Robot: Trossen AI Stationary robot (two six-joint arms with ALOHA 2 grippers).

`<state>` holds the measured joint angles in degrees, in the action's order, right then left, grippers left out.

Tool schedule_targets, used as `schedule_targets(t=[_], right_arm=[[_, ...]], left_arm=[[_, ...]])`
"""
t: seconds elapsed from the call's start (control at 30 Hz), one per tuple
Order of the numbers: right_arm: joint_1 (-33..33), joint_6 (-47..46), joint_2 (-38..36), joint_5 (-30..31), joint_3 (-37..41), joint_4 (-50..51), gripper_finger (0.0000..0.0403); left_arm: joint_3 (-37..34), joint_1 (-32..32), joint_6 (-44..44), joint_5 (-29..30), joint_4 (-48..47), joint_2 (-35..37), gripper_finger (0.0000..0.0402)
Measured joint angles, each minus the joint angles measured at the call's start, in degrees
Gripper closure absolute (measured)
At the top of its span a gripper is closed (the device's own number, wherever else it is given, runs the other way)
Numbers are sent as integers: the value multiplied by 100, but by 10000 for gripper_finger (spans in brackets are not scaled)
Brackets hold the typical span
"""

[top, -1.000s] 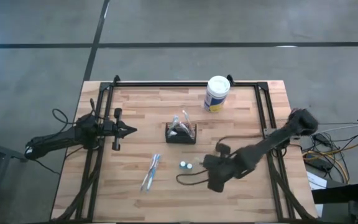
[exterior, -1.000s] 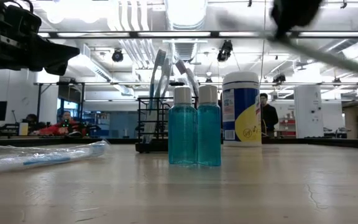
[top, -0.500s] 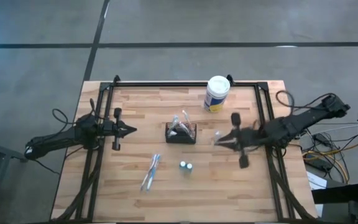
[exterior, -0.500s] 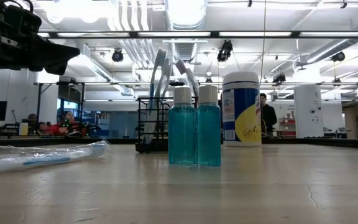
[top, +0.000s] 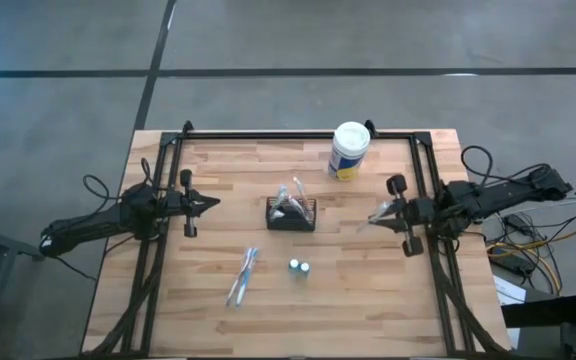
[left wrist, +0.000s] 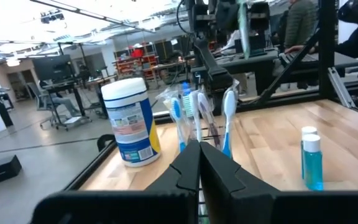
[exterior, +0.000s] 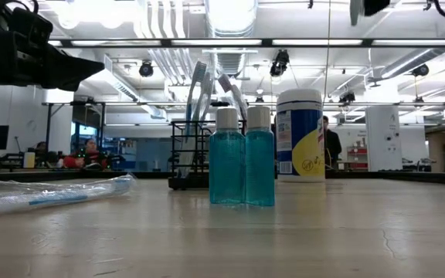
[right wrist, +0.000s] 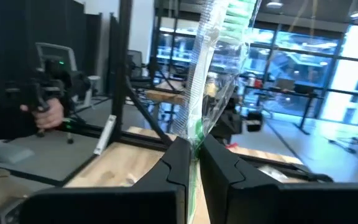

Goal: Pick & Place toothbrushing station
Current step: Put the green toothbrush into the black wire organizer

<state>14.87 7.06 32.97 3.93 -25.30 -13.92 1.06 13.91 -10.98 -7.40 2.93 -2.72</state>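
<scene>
The toothbrushing station, a small black mesh caddy (top: 291, 213) with several toothbrushes (left wrist: 197, 115) upright in it, stands mid-table. My right gripper (top: 388, 212) hovers right of it, near the right rail, shut on a clear-wrapped green toothbrush (right wrist: 213, 68). My left gripper (top: 213, 204) waits shut at the table's left, pointing level at the caddy (left wrist: 211, 134). Another wrapped toothbrush (top: 241, 277) lies flat near the front. Two blue bottles (top: 299, 267) stand beside it. My right gripper pinches the wrapped toothbrush between its two fingers, on the lower part of the clear wrapper (right wrist: 199, 127). The fingers come level from the table's right side and lie across it. The toothbrush stands up from the fingers, its green bristle head (right wrist: 240, 11) on top, clear of the table.
A white canister (top: 349, 150) with a yellow-blue label stands at the far edge, right of centre. Black frame rails (top: 426, 190) run along the table's left, right and far sides. People sit and stand in the room behind (exterior: 332, 143).
My right gripper has swung from low beside the blue bottles up and toward the table's right edge, tipping from pointing down to level. It stays shut, and the wrapped toothbrush rides with it, now upright. My left gripper has kept its place.
</scene>
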Motion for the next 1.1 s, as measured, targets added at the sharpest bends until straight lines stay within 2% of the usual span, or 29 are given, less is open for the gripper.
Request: schedule_targets(t=[0.37,0.53,0.87,1.1], right_arm=[[-620,181,-924,-25,1089,-131,388],[-765,20,-1242,-415,1685,-736,388],[-766,-157,-1794,-506,2350,-795,388],[-766,-239,-2065,-506,2396,-592,388]], left_arm=[[0,0,-100,2,3,0,390],[21,0,-50,2,7,0,390],[22,0,108,2,7,0,390],[17,0,186,2,5,0,390]])
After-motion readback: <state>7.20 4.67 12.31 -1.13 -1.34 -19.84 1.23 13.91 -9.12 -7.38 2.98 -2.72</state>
